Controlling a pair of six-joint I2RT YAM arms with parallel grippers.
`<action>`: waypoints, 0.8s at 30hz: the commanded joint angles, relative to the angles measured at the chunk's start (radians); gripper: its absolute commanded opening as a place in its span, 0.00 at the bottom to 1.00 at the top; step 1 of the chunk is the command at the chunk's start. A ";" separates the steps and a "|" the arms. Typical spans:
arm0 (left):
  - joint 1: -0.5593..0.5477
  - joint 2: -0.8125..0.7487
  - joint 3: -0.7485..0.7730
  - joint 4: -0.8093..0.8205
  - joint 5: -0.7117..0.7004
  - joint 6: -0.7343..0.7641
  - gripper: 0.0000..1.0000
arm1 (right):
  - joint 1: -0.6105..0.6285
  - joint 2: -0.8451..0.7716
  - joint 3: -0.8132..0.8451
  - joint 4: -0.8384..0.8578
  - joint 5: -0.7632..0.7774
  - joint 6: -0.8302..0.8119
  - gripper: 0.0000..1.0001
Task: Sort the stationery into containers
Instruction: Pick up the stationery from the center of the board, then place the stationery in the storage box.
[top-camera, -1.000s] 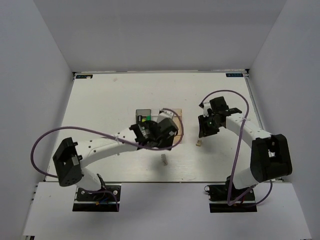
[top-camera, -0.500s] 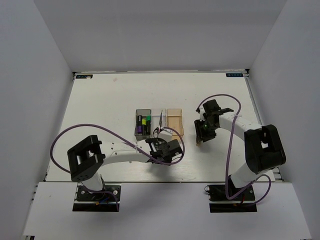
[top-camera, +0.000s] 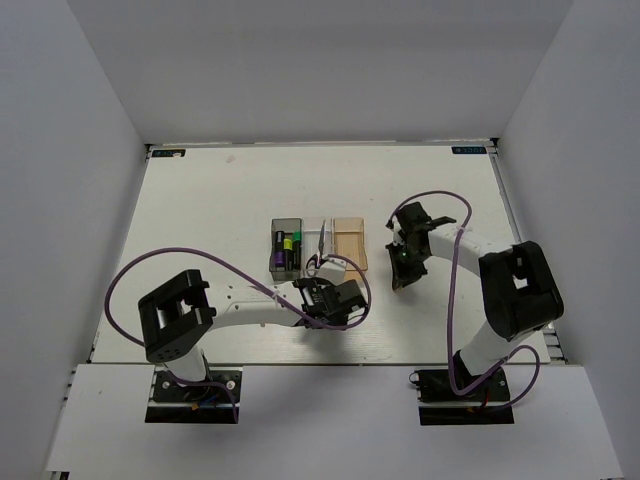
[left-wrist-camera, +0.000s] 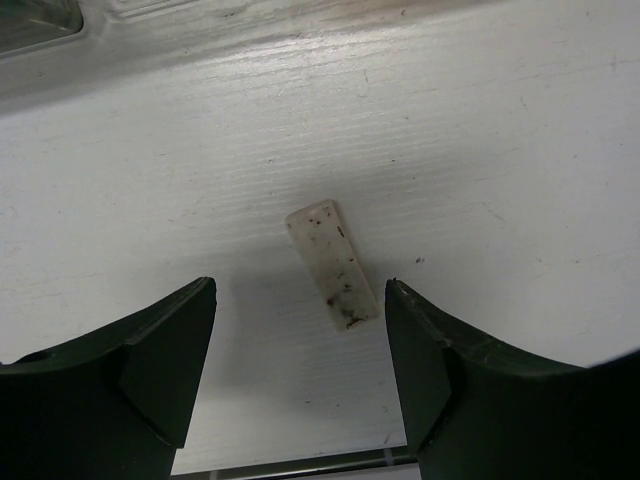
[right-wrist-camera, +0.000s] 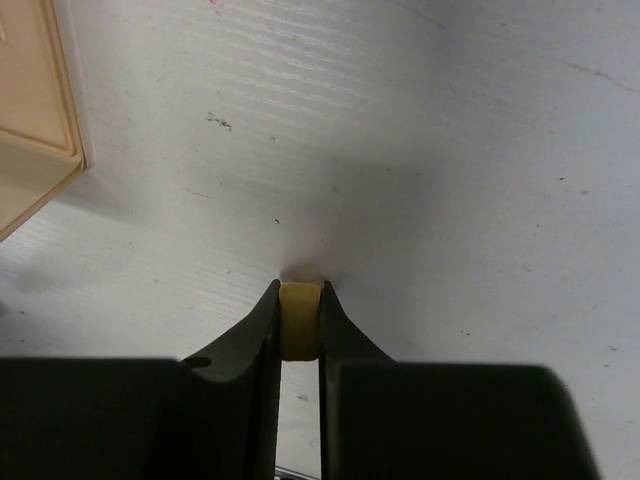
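Right fingers pinch a beige eraser; left fingers, spread wide, flank a speckled grey eraser.

My overhead camera looked down from high at the near side, taking in the whole table. The left wrist camera sat close over the near middle, facing down at the pale eraser. The right wrist camera was closer still, and shared the orange-tan bin corner with the overhead view.
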 joint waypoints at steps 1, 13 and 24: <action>-0.002 -0.020 0.000 0.027 -0.009 -0.015 0.79 | -0.007 -0.027 0.020 -0.024 0.018 -0.019 0.00; 0.015 -0.040 -0.004 0.024 -0.012 -0.013 0.79 | 0.019 -0.148 0.239 0.028 -0.361 -0.084 0.00; 0.021 -0.001 0.032 0.047 -0.009 -0.027 0.78 | 0.088 0.142 0.441 0.045 -0.330 -0.039 0.38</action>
